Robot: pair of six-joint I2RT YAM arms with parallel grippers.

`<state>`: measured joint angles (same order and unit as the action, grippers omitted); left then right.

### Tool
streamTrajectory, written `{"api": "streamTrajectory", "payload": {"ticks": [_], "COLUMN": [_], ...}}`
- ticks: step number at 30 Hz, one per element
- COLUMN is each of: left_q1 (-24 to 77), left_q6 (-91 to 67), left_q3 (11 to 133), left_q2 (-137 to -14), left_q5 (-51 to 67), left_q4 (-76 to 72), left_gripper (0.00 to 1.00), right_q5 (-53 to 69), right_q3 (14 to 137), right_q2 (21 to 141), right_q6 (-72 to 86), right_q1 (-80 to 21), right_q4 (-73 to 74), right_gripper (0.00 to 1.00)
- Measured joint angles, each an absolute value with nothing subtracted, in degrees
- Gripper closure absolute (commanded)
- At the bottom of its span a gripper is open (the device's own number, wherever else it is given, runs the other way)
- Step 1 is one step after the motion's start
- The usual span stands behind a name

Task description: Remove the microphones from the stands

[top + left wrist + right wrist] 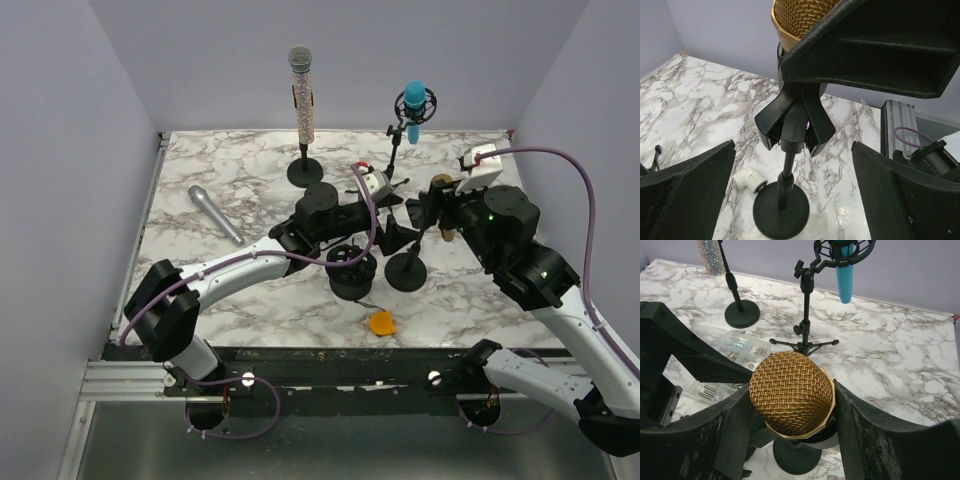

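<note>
My right claw (792, 410) clamps the gold microphone (790, 382) by its head, to lift it free; my left claw (793, 146) gapes wide around the stand (781, 212), presumably to steady it.

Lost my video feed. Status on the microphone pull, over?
Left gripper open, straddling the stand. Right gripper shut on gold microphone. Microphone seated in clip, not yet lifted. White fitting beside stand base.
</note>
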<state>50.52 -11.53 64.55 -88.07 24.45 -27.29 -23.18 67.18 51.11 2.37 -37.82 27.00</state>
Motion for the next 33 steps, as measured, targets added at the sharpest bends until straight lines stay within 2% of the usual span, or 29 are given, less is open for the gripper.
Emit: {"api": "streamTrajectory", "payload": {"ticks": [4,6,13,15,18,27,33], "left_q1": [50.5,50.5,50.5,50.5,50.5,50.5,50.5], "left_q6": [-11.1,-11.0,-11.1,-11.1,-11.0,-10.9,-11.2], "left_q3": [64.8,64.8,64.7,64.6,64.5,64.5,65.1], "left_q2": [-90.9,-91.9,-92.8,-92.8,-93.2,-96.2,-96.7], "left_q5": [25.6,25.8,26.2,26.2,26.2,27.2,27.9], "left_q4": [-30.1,-31.0,-36.2,-37.6,-39.3,-40.6,-41.2], "left_gripper": [0.03,0.03,0.07,0.09,0.15,0.20,0.31], "right_q5": [-23.2,-23.4,-24.0,-24.0,-24.0,-24.0,-24.0], "right_q3": [67.2,67.2,67.2,67.2,67.2,67.2,67.2], "right_q2": [51.6,51.9,52.2,52.2,52.2,52.2,52.2], "right_q6": [1.9,1.6,0.5,0.5,0.5,0.5,0.5], "right_q1": [-37.8,-37.8,-37.8,-37.8,-37.8,-37.8,-37.8], "right_q4": [26.5,26.2,25.9,25.9,25.9,25.9,25.9], "right_gripper": [0.43,0.49,0.85,0.90,0.93,0.99,0.99]}}
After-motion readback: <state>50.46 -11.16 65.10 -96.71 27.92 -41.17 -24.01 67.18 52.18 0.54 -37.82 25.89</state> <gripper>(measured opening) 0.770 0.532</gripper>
